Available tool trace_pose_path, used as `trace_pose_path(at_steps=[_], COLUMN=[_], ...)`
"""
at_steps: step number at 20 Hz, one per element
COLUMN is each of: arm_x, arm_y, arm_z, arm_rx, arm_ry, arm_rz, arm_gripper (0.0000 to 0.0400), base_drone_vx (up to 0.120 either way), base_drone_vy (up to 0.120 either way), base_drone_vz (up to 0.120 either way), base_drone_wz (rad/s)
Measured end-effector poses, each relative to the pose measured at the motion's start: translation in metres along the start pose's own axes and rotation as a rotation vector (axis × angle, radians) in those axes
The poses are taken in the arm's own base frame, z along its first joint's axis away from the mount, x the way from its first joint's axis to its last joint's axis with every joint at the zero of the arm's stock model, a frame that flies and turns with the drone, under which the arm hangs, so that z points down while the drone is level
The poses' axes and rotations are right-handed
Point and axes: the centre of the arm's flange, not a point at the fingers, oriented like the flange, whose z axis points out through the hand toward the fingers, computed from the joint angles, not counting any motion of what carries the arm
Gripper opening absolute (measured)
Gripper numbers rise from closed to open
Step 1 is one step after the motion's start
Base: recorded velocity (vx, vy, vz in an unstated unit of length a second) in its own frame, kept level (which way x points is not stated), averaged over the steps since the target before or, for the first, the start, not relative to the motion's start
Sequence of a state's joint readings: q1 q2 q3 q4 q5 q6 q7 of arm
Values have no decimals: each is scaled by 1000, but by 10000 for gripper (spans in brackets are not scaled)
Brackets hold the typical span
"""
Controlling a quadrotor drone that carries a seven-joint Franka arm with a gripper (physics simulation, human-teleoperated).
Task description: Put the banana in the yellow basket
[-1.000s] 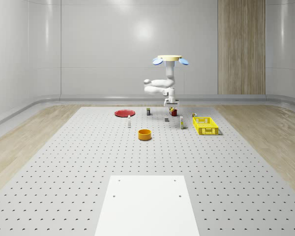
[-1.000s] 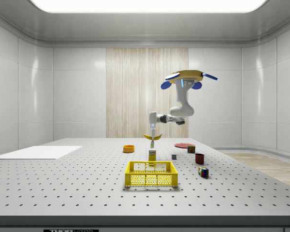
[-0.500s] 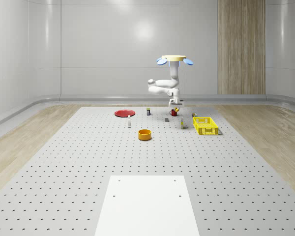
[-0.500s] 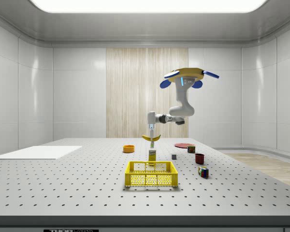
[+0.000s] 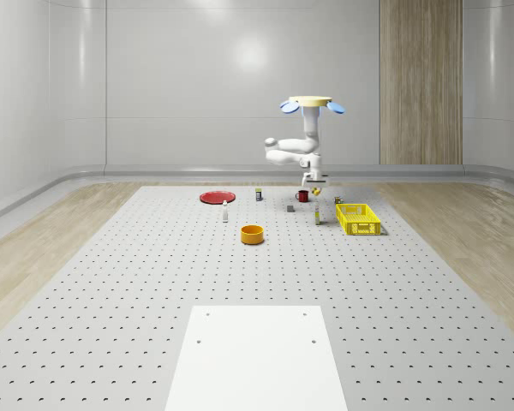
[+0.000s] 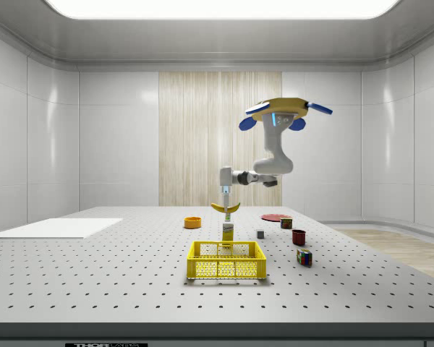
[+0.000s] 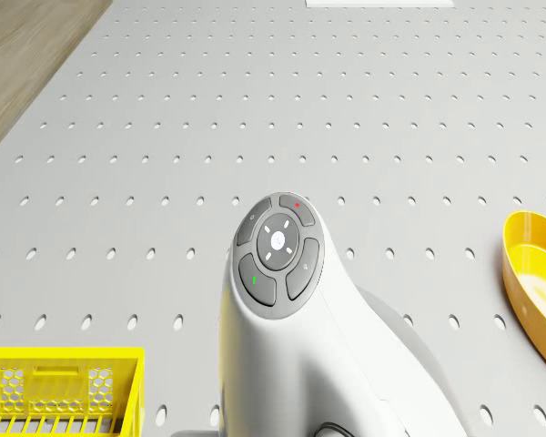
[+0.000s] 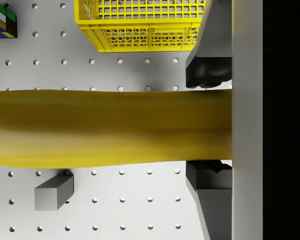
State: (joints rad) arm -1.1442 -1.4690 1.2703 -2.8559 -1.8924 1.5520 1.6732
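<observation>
Banana carried aloft, short of the yellow basket.

Tool [image 6: 225, 203] clamped on the banana [image 6: 225, 208], held crosswise between the fingers [image 8: 208, 72], long axis level, well above the bench [image 6: 94, 275]. Drone [image 6: 283, 114] hovering over the bench near the red mug [image 6: 299, 236]. Yellow basket [image 6: 226, 260] lower and nearer the side camera, its wall edging into the wrist view beyond the banana; a sideways carry likely needed before release.

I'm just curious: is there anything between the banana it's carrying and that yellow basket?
The hand holds the banana in the air, short of the yellow basket. A small carton stands beside the basket, beneath the banana; the path above looks open.
</observation>
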Motion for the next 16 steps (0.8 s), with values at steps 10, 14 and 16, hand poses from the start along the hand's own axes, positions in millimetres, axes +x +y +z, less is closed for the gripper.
trace_pose_path(at_steps=[10, 14, 16], arm_x=[0, 0, 0], arm_y=[0, 0, 0], arm_z=[0, 0, 0], arm_rx=[0, 0, 0], arm_ry=[0, 0, 0], arm_rz=[0, 0, 0], arm_gripper=[201, 201, 201], base_drone_vx=[0, 0, 0], base_drone_vy=[120, 120, 120], base_drone_vz=[0, 0, 0], base_drone_wz=[0, 0, 0])
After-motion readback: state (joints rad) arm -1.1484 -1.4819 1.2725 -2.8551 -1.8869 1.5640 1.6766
